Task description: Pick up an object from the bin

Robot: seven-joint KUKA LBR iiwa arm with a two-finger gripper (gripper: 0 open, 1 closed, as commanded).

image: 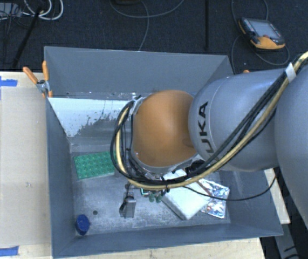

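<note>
The gripper [127, 205] hangs low over a bare patch of the bin [143, 72] floor, in the near middle – nothing shows between it and the grey metal, and whether it is open or closed I cannot tell. No thing is in its hold.

Nearest to it is a white block [185, 204], flat and tilted cornerwise, just to its right and partly under the wrist. Touching that block's far right end lies a crumpled foil packet [216, 197], silver with spots of red. Up and to the left of the gripper, near but apart from it, a green mat [93, 165] lies flat on the floor by the left wall, its right end hidden behind the wrist. A small blue lump [82, 224] sits well apart in the near left corner.

Above the gripper the rounded orange cover [162, 125] hides the middle of the bin – cables [122, 144] loop round its left side, and the grey arm [251, 123] reaches in from the right.
</note>
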